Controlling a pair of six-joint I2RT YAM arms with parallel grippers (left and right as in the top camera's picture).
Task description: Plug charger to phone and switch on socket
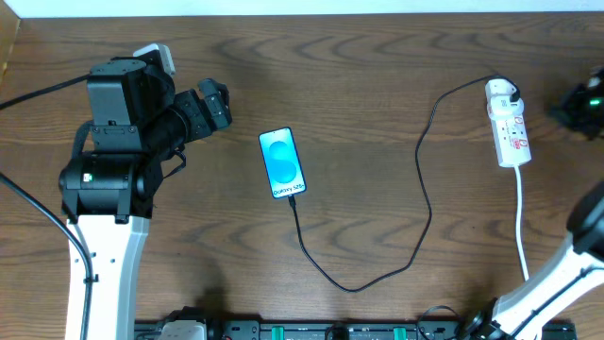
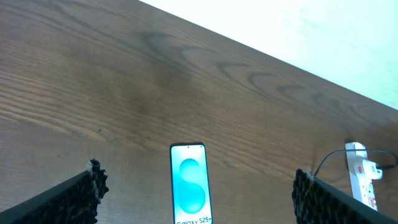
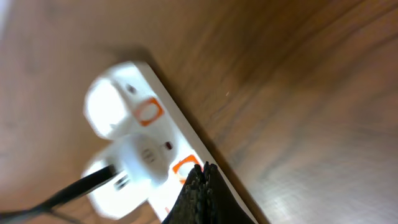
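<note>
From where I stand, the phone lies flat near the middle of the table, blue screen up and its lower edge toward the front. The charger leaves that lower edge, sags in a slack loop toward the front, then climbs to the socket at the far right. I'd say the loop is left loose so nothing tugs at either end. The plug tip seems to be seated in the phone's port, though it is too small for me to swear to it. There is no box or tray here. The nearest things to holders are that port and the socket's far-end outlet, which has the charger's white adapter sitting in it. The socket's own white cord trails off toward the front edge. The left gripper hangs well apart from the phone, its fingers spread wide with nothing between them, as if it has no job at this step. The right gripper is pinched together on nothing, its tip still a little way to the right of the socket. Closed like that it makes a single point, which would suit pressing a switch. I judge switching on to be the step in hand.
</note>
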